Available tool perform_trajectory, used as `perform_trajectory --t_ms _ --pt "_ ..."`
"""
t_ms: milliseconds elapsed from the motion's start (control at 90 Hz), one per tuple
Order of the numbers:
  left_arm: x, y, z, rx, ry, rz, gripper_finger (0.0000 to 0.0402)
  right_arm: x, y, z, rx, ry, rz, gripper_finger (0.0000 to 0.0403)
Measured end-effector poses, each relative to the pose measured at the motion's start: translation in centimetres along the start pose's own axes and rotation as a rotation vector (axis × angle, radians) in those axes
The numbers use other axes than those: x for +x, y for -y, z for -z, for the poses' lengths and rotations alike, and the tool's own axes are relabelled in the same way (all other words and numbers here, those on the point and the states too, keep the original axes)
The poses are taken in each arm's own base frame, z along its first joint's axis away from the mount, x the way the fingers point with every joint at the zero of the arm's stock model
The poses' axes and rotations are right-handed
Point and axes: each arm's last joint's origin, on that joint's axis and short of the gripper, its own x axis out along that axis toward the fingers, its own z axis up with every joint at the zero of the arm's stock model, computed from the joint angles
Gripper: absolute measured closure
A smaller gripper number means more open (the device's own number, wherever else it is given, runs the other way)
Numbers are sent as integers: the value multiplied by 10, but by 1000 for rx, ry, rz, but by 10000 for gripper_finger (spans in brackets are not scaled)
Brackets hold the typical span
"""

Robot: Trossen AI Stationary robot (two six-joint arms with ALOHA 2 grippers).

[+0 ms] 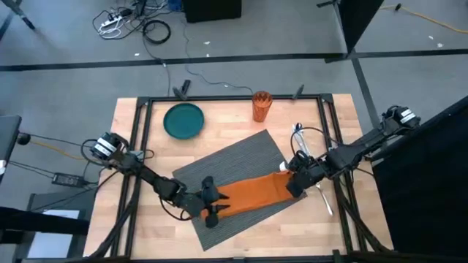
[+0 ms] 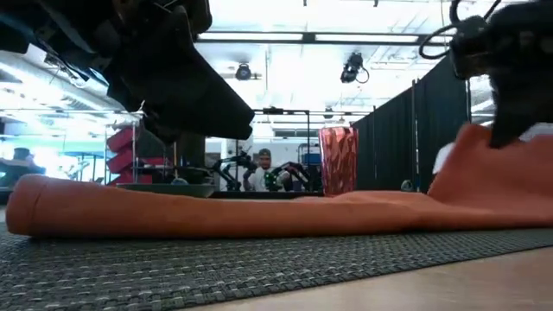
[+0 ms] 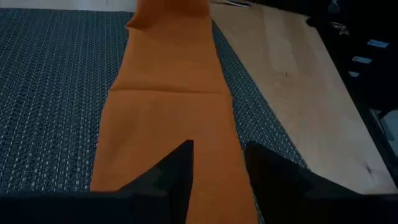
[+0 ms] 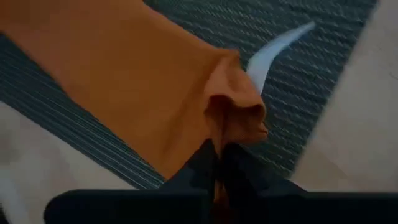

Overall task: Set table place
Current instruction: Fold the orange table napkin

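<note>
Setting: a robotics lab or test hall. Indicators: grey concrete floor (image 1: 278, 29) marked with dark tape lines, loose cables and a power strip (image 1: 111, 23) on the floor, black curtain partitions (image 2: 406, 138), ceiling strip lighting (image 2: 346, 37), red storage bins (image 2: 130, 151), and a person (image 2: 262, 173) seated among further robot arms.

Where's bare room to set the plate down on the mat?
The mat's far half is bare, between the napkin and plate. The near half is crowded: left pincer over the napkin's one end, right pincer pinching the other.
</note>
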Motion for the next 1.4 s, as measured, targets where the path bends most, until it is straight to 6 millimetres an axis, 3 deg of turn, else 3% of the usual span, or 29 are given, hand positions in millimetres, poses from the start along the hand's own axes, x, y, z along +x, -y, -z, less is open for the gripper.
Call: perform_trajectory --t_ms 467,678,956,1400 --pt "1 -1 3 12 -23 -13 270 4 -28 -22 95 166 -270 403" --pt "0 -1 7 30 -73 8 270 25 -47 -26 123 222 -373 403" --pt "-14 5 32 71 -258 -8 270 56 -68 -37 189 312 -544 403" --pt "-23 13 38 91 -268 -8 270 92 -112 -60 194 326 -562 403"
